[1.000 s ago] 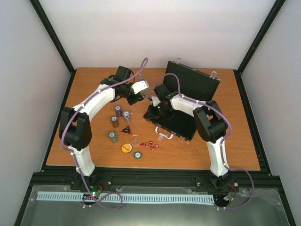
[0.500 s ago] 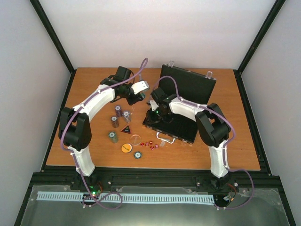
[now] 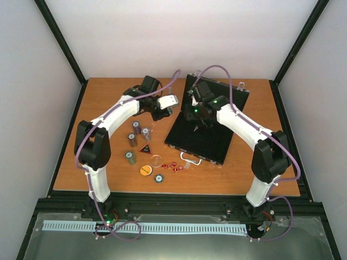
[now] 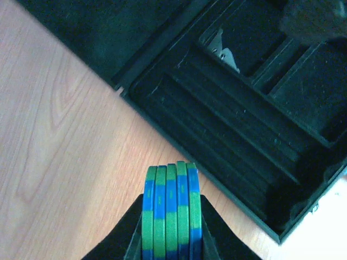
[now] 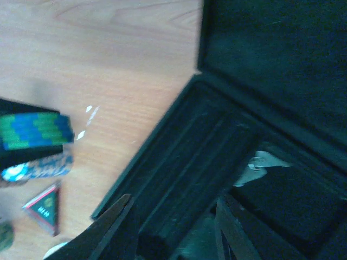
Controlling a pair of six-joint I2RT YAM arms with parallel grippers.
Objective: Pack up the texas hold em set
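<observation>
Since a second ago the right arm has swung off the case's left edge and now reaches over its tray near the hinge, and the case has shifted slightly.

From above, the black case [image 3: 203, 142] lies open on the table [image 3: 260, 173], its lid raised at the far side. The right gripper [image 3: 196, 123] hangs over the tray. The left gripper [image 3: 161, 114] sits just left of the case. Loose chip stacks [image 3: 136, 128], the red-black triangle [image 3: 145, 148], the orange disc [image 3: 145, 170] and the red dice [image 3: 173, 166] lie on the wood to the left of the case.

At the left wrist, the gripper [image 4: 171, 222] is clamped on a green-and-blue chip stack [image 4: 169, 208] held on edge above the wood, beside the case [image 4: 217, 124]. The tray shows long grooves and square compartments. One compartment holds a small silvery piece [image 4: 225, 52] that I cannot identify.

At the right wrist, the gripper [image 5: 173, 219] has its jaws apart with nothing between them, above the grooved tray [image 5: 184, 168]. The silvery piece [image 5: 259, 163] lies in a compartment there.
</observation>
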